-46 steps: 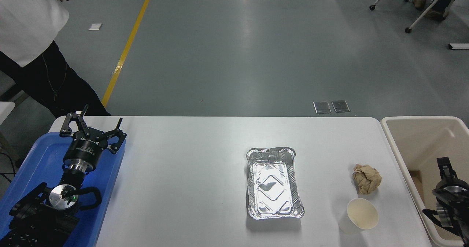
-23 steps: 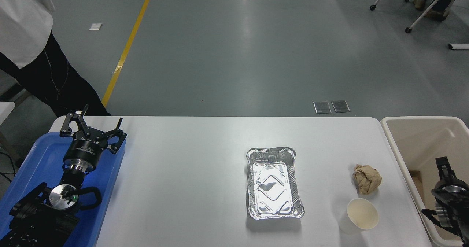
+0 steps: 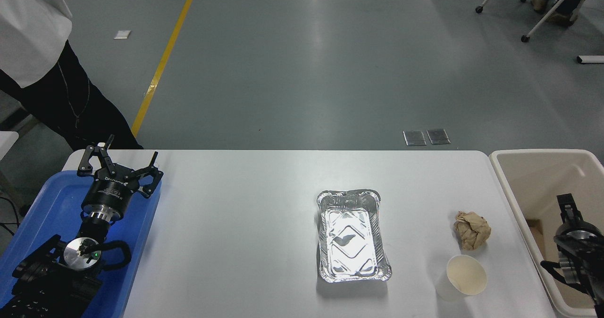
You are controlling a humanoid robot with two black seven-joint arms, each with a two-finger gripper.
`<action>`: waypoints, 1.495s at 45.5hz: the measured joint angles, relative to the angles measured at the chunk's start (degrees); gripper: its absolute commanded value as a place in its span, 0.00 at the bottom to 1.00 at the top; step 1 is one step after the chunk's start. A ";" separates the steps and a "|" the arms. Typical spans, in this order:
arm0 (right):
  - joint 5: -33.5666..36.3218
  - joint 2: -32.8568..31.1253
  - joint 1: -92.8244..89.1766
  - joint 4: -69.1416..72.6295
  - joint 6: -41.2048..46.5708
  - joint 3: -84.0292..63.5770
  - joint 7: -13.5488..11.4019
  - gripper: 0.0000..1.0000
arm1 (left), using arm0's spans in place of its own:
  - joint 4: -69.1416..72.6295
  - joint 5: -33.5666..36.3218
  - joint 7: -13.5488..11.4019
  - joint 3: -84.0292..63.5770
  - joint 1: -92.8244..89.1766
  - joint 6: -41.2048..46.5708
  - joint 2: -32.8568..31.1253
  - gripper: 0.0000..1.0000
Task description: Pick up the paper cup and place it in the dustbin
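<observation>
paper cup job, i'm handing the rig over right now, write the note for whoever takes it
Left hand: open, empty, parked over the blue tray at the lower left.
Right hand: at the right edge over the dustbin; fingers not clear enough to call.
Paper cup: upright on the table, near edge, just in front of the brown paper ball, right of the foil tray.
Done: nothing, cup untouched.
Left: grasp the cup, carry it right, release in the dustbin.
</observation>
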 measured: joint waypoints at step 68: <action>-16.61 -10.97 127.05 76.25 60.15 -66.91 2.07 1.00 | -0.07 0.00 0.07 0.11 -0.02 0.00 0.08 0.99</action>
